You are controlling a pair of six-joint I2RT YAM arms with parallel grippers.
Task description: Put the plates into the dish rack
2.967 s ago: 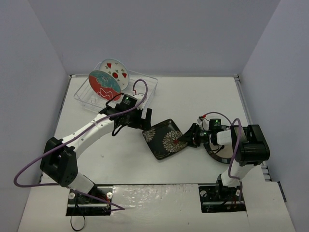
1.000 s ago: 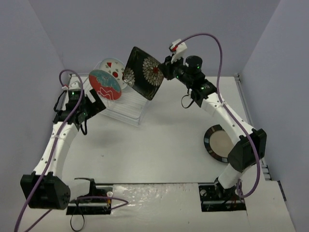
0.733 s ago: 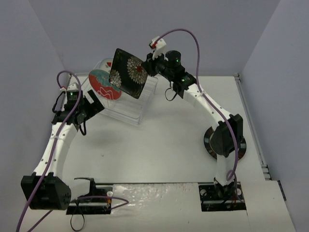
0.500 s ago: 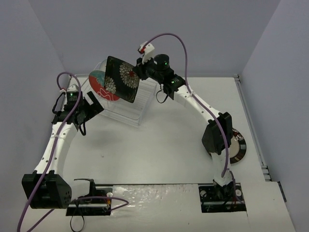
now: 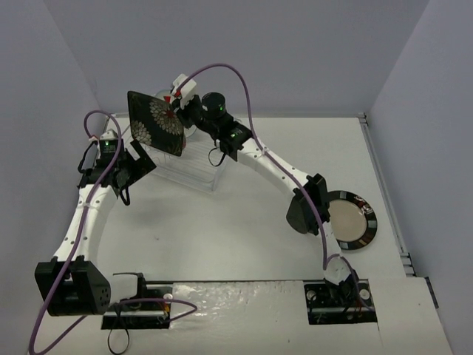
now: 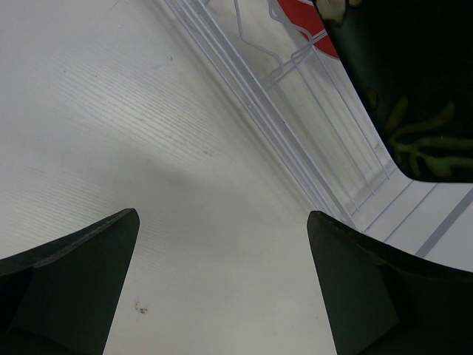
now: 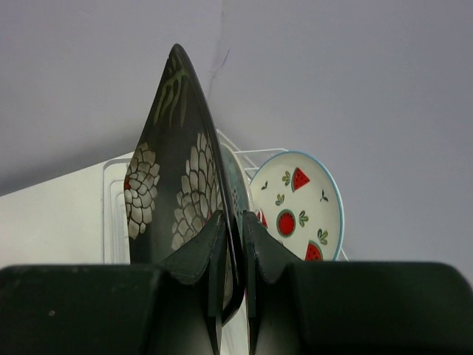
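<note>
My right gripper [image 5: 179,111] [image 7: 233,216] is shut on the edge of the black square floral plate [image 5: 155,122] [image 7: 174,170] and holds it on edge above the left end of the clear dish rack [image 5: 194,168] [image 6: 295,133]. The white plate with red fruit marks [image 7: 297,207] stands in the rack behind it. The red plate shows only as a sliver in the left wrist view [image 6: 307,18]; the top view hides it. My left gripper [image 5: 140,164] [image 6: 222,216] is open and empty over the table, just left of the rack. The dark-rimmed plate with the beige centre [image 5: 347,220] lies flat at the right.
Grey walls close in the table at the back and on both sides. The right arm stretches across the middle of the table from its base at the near right. The black plate's lower corner [image 6: 414,89] hangs over the rack close to my left gripper.
</note>
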